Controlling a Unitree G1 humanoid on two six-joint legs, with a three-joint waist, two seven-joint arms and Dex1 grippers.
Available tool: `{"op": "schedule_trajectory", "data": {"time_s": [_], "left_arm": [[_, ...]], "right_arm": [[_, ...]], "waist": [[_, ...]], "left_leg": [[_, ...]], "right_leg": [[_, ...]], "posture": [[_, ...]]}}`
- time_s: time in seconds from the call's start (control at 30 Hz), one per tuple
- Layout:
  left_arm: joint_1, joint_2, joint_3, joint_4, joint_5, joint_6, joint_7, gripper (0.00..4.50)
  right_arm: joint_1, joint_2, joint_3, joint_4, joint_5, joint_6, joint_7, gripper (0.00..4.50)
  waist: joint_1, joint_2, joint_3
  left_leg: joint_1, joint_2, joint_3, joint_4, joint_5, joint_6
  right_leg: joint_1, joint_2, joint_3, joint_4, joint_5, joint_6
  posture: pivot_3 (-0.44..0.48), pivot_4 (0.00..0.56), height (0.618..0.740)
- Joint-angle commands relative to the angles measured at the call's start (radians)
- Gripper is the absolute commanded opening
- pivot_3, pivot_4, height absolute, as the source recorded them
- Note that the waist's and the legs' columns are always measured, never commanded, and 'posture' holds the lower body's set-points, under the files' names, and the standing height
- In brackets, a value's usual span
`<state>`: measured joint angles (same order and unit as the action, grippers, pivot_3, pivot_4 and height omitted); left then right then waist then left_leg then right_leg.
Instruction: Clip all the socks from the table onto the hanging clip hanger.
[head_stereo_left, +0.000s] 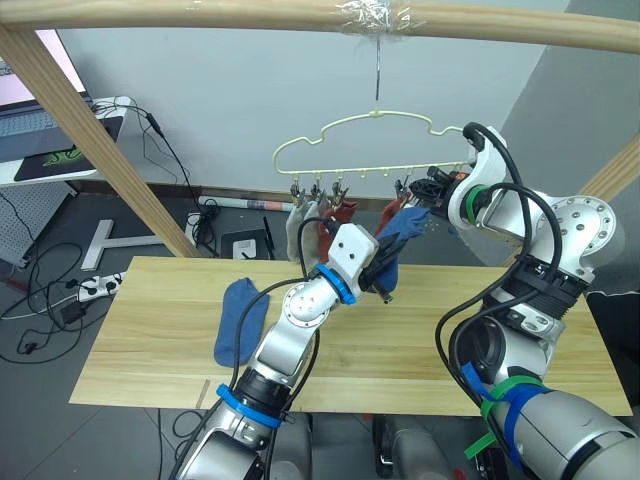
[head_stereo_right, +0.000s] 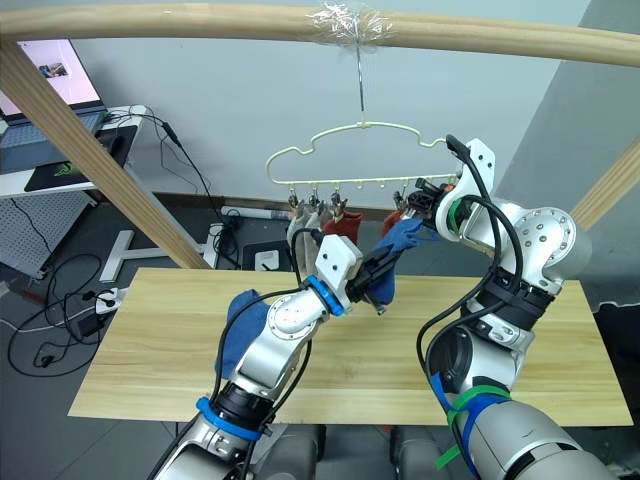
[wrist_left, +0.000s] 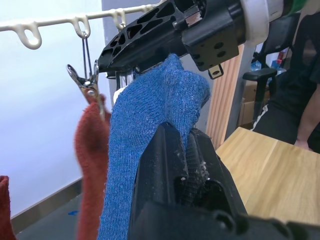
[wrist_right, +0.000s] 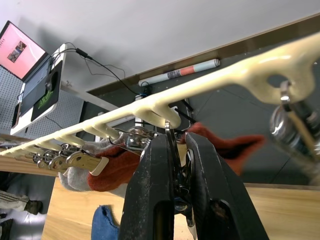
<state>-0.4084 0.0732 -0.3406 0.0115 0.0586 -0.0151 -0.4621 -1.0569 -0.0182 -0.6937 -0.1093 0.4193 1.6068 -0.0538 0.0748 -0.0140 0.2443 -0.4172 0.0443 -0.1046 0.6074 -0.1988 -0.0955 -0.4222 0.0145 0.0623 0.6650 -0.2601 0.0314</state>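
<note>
1. The thin pale-yellow wire clip hanger (head_stereo_left: 372, 140), cloud-shaped along its top edge, hangs by its hook from a thick round wooden beam (head_stereo_left: 250, 14) wrapped with clear tape at the hook.
2. Small dark metal clips (head_stereo_left: 316, 190) dangle off the loops on the hanger's bottom rail. Two light grey socks (head_stereo_left: 295, 230) and rust red socks (head_stereo_left: 340, 217) already hang from them, soft and limp.
3. The left tool (head_stereo_left: 385, 262) is raised just under the rail, its two black fingers closed on a knitted blue sock (wrist_left: 145, 130), fuzzy ribbed fabric bunched at the top and draping down.
4. The right tool (wrist_right: 177, 165) is up at the rail, its black fingers pinched nearly together on one of the metal clips (wrist_right: 171, 145), right above the blue sock's top end.
5. A second blue sock (head_stereo_left: 240, 320) lies flat on the long light wood plank table (head_stereo_left: 420, 350), grain visible, toward the robot's left side.
6. Behind the table there's grey floor with tangled black cables (head_stereo_left: 40, 300) and a laptop (head_stereo_left: 30, 95) on a side desk.
</note>
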Motion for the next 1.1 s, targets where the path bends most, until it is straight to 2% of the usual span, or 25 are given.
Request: {"op": "schedule_trajectory", "data": {"time_s": [0.03, 0.5, 1.1], "left_arm": [[0.022, -0.003, -0.012, -0.036, -0.012, -0.027, -0.011, 0.02], [-0.039, -0.03, 0.027, 0.088, 0.001, -0.068, 0.044, 0.02], [-0.104, -0.065, 0.032, 0.156, 0.011, -0.095, 0.078, 0.02]], "right_arm": [[-0.021, -0.016, -0.019, 0.0, 0.022, 0.008, -0.029, 0.11], [-0.018, -0.02, -0.015, 0.006, 0.138, 0.008, -0.122, 0.11], [0.005, -0.028, -0.017, 0.011, 0.288, 0.008, -0.24, 0.11]], "waist": [[0.0, 0.0, 0.0], [-0.008, 0.0, 0.0], [-0.024, 0.0, 0.0]], "left_leg": [[0.0, 0.0, 0.0, 0.0, 0.0, 0.0], [0.0, 0.0, 0.0, 0.0, 0.0, 0.0], [-0.001, 0.0, 0.0, 0.0, 0.0, 0.0]], "right_leg": [[0.0, 0.0, 0.0, 0.0, 0.0, 0.0], [0.0, 0.0, 0.0, 0.0, -0.001, 0.002], [0.0, 0.0, 0.0, 0.0, -0.001, 0.002]], "posture": [[0.2, 0.241, 0.74], [0.19, 0.241, 0.74], [0.184, 0.239, 0.74]]}}
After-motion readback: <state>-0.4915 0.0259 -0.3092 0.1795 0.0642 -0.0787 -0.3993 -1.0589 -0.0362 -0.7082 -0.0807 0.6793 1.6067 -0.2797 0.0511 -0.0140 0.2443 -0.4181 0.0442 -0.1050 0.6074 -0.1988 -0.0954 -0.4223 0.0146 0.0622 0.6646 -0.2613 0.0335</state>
